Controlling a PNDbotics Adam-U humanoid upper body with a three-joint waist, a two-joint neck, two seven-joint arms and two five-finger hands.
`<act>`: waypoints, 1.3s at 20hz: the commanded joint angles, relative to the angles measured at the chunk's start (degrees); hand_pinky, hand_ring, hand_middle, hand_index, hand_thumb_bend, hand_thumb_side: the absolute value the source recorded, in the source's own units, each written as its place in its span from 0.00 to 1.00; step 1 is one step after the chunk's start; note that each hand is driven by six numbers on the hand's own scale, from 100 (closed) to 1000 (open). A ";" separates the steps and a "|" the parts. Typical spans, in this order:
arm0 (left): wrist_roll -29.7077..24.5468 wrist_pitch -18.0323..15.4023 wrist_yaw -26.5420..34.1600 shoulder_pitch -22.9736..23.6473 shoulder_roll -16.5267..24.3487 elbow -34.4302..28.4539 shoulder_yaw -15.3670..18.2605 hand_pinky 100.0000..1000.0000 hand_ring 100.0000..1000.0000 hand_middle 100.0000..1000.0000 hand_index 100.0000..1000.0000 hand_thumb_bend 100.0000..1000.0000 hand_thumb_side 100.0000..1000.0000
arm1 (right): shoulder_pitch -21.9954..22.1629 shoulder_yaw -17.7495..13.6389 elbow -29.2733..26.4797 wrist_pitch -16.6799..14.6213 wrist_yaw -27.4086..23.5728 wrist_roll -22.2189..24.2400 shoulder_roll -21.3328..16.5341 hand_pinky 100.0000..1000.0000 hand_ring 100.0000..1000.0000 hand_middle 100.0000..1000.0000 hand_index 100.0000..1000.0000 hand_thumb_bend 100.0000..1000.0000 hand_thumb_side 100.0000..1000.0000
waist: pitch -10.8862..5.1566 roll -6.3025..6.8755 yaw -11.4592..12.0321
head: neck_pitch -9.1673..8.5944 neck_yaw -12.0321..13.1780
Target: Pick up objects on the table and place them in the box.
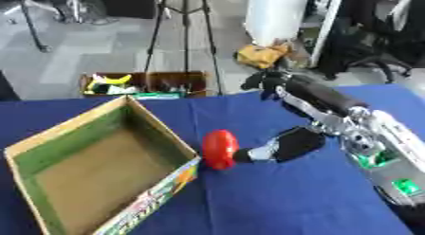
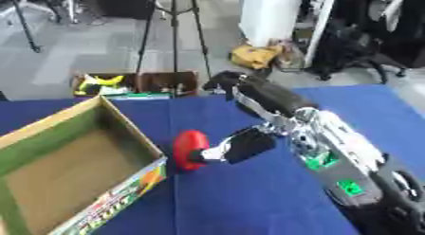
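A blue cloth-covered table fills the lower part of both views; on its left side stands an open cardboard box with a green-lined inner wall, a bare brown floor and a printed, colourful outer face turned toward the camera; nothing shows inside the box. The robot's right arm — black sleeve, silver joints and a grey forearm with green lights — comes in from the right side and reaches across the cloth toward the box. Its right hand is held side-on, the dark palm and fingers open in front of a round, flattened red object; the fingers do not hold it, and the red object sits on the cloth. The red object rests on the table just outside the box, close beside its right-hand wall near the front corner, apart from the cardboard by a narrow strip of blue; it is not over the opening. The left hand shows in neither view. Beyond the table's far edge, on the grey floor, sits a low brown crate holding yellow and green items, with black tripod legs rising behind it and a crumpled yellow-brown bag farther right — all well apart from the work.
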 commanded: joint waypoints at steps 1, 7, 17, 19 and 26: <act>0.15 -0.13 -0.10 -0.28 1.09 -0.86 0.60 0.22 0.55 0.59 0.65 0.00 0.90 | -0.24 -0.90 -1.16 0.23 -0.37 0.35 -2.03 0.68 0.72 0.89 0.91 0.69 0.58 | -1.57 -0.01 -0.01 | 0.05 2.57; 0.20 -0.09 -0.11 -0.27 1.03 -0.89 0.65 0.22 0.55 0.59 0.65 0.00 0.90 | -1.38 -0.06 -0.77 1.08 -0.10 2.83 -1.47 0.69 0.73 0.89 0.91 0.69 0.58 | -1.58 -0.05 0.14 | 1.25 6.52; 0.05 -0.22 -0.12 -0.29 1.13 -0.82 0.51 0.22 0.55 0.59 0.65 0.00 0.90 | -4.78 2.99 6.55 -0.78 -0.21 4.30 -1.76 0.72 0.77 0.90 0.91 0.72 0.54 | -1.07 -0.42 1.23 | 2.05 7.46; 0.02 -0.27 -0.12 -0.29 1.17 -0.80 0.49 0.22 0.55 0.59 0.65 0.00 0.90 | -5.84 3.46 8.99 -1.77 -0.50 4.12 -1.86 0.73 0.77 0.90 0.92 0.72 0.54 | -0.93 -0.55 1.51 | 2.42 7.68; 0.02 -0.49 -0.08 -0.40 1.24 -0.76 0.52 0.22 0.55 0.59 0.65 0.00 0.90 | -7.81 3.98 15.91 -5.88 -2.28 2.79 -2.03 0.73 0.77 0.90 0.92 0.72 0.52 | -0.22 -0.76 2.34 | 3.16 8.62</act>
